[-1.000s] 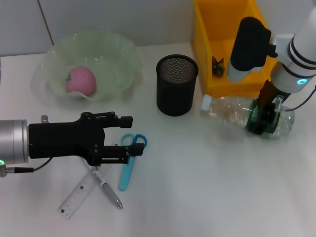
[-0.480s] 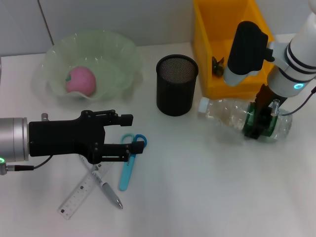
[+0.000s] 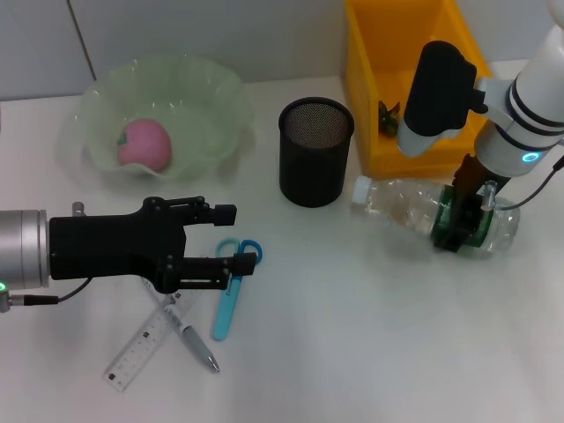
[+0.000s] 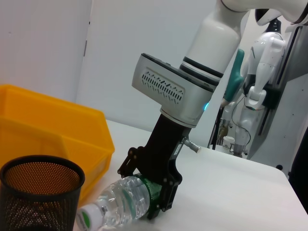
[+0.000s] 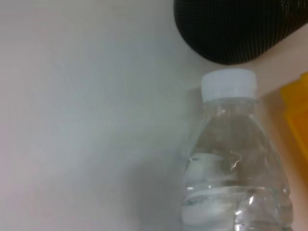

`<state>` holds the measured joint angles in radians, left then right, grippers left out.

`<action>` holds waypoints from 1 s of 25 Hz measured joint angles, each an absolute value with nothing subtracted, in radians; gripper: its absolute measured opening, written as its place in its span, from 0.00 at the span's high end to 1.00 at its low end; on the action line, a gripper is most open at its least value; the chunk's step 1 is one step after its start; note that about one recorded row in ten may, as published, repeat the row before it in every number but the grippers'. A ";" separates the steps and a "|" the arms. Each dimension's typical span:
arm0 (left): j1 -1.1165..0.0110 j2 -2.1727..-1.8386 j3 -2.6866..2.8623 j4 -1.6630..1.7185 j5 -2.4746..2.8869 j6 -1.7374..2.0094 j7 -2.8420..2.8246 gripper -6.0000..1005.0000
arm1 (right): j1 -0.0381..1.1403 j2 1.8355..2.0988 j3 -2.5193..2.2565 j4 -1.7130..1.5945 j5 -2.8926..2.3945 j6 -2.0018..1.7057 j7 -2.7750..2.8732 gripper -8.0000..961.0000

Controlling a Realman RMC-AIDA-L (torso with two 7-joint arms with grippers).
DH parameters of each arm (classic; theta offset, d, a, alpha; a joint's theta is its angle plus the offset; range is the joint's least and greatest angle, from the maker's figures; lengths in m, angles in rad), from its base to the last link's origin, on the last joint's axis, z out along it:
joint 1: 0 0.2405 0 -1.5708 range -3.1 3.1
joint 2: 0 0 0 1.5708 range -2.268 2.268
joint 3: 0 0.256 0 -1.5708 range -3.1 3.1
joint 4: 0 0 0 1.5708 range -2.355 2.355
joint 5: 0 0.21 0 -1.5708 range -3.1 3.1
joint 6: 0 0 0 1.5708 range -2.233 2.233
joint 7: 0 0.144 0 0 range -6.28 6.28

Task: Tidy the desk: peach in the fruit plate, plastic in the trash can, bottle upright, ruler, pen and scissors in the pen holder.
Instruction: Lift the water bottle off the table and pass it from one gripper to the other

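The clear bottle [image 3: 401,201] lies on its side in front of the yellow trash can [image 3: 363,84], white cap toward the black mesh pen holder [image 3: 315,152]. My right gripper [image 3: 462,220] is shut on the bottle at its green label; it also shows as the right gripper [image 4: 161,195] on the bottle [image 4: 118,209]. The peach [image 3: 144,144] sits in the green fruit plate [image 3: 203,88]. My left gripper [image 3: 233,236] hovers open over the blue scissors [image 3: 229,304], beside the pen [image 3: 192,337] and ruler [image 3: 139,350]. A small dark crumpled piece of plastic [image 3: 388,117] lies in the trash can.
The pen holder [image 5: 240,29] stands upright close to the bottle cap [image 5: 228,84]. The trash can [image 4: 53,130] is right behind the bottle. Bare white desk lies in front of the bottle and to the right of the scissors.
My right gripper has drawn the bottle slightly to the left. The left arm has hardly moved.
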<state>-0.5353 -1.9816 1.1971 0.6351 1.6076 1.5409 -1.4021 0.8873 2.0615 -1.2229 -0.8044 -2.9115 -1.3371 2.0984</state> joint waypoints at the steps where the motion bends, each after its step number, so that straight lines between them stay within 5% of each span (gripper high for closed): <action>1: -0.535 -1.981 1.197 0.635 1.608 1.542 -1.402 0.22 | 0.888 2.062 -1.223 -0.805 -2.911 -1.340 2.098 0.18; 10: -0.530 -1.981 1.196 0.643 1.608 1.543 -1.402 0.22 | 0.859 2.065 -1.216 -0.882 -2.836 -1.424 2.065 0.19; 25: -0.515 -1.991 1.139 0.645 1.604 1.557 -1.401 0.22 | 0.560 2.075 -1.131 -1.196 -2.316 -1.543 1.823 0.19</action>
